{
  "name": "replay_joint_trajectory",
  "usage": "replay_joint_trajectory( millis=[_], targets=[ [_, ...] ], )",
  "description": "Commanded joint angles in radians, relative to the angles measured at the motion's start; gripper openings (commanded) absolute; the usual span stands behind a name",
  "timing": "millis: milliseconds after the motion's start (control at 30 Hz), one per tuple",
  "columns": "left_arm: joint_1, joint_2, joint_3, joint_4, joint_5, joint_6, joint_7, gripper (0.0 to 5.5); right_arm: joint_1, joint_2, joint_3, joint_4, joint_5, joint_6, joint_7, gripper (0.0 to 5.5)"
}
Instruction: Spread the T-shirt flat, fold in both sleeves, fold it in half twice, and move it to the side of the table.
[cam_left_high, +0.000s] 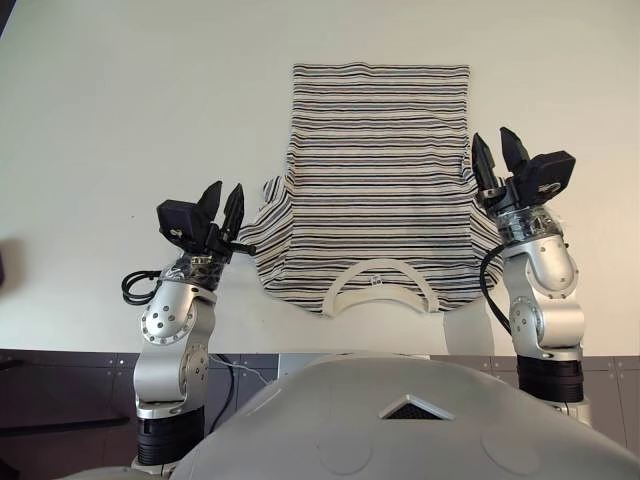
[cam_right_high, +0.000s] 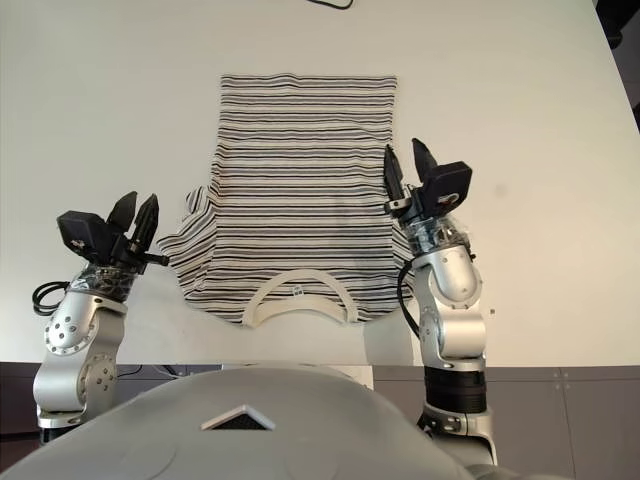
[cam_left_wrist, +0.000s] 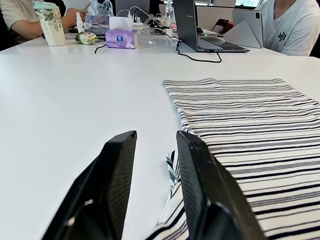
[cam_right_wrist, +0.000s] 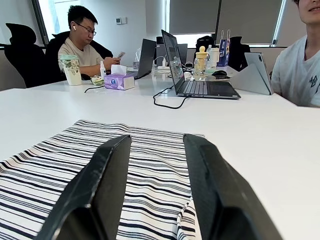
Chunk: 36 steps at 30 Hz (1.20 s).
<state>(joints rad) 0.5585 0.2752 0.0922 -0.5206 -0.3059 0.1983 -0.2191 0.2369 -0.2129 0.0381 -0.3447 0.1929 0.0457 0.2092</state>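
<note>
t-shirt (cam_left_high: 380, 170) edge — hidden behind right gripper (cam_left_high: 492, 136)

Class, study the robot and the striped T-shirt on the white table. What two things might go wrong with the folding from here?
1. The left sleeve lies bunched beside the open left gripper; a pinch there may catch several layers and fold crookedly.
2. The collar of the T-shirt sits close to the near edge of the table; a pull toward the robot might drag it over.

The white table (cam_left_high: 100, 120) bears a striped T-shirt (cam_left_high: 380, 170), collar nearest, with a laptop (cam_right_wrist: 202, 87) and tissue box (cam_right_wrist: 119, 80) beyond.
</note>
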Motion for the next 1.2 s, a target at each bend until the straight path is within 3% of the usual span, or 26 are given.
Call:
replay_joint_trajectory(
  millis=[33,133,300,567,967,1200],
  targets=[
    [0.117,0.051,0.029,-0.026,-0.024,0.104,-0.048,1.49,-0.053,-0.033,-0.038,0.001,-0.025,-0.015,0.015,1.91],
    [0.168,0.066,0.016,-0.080,-0.113,0.205,-0.102,1.49,-0.080,-0.049,-0.071,0.023,-0.023,-0.019,0.027,1.91],
    [0.156,0.000,0.077,-0.076,-0.280,0.358,-0.052,2.14,-0.111,-0.073,-0.078,0.043,-0.032,-0.030,0.073,1.95],
    [0.020,-0.043,0.234,-0.018,-0.623,0.590,0.064,2.14,-0.116,-0.070,-0.069,0.068,-0.042,-0.030,0.096,1.95],
    [-0.044,-0.055,0.295,0.037,-0.773,0.643,0.168,2.14,-0.113,-0.055,-0.042,0.079,-0.066,-0.034,0.096,1.95],
    [-0.052,-0.036,0.300,0.071,-0.756,0.651,0.183,1.29,-0.116,-0.050,-0.043,0.087,-0.074,-0.033,0.096,1.95]
  ],
)
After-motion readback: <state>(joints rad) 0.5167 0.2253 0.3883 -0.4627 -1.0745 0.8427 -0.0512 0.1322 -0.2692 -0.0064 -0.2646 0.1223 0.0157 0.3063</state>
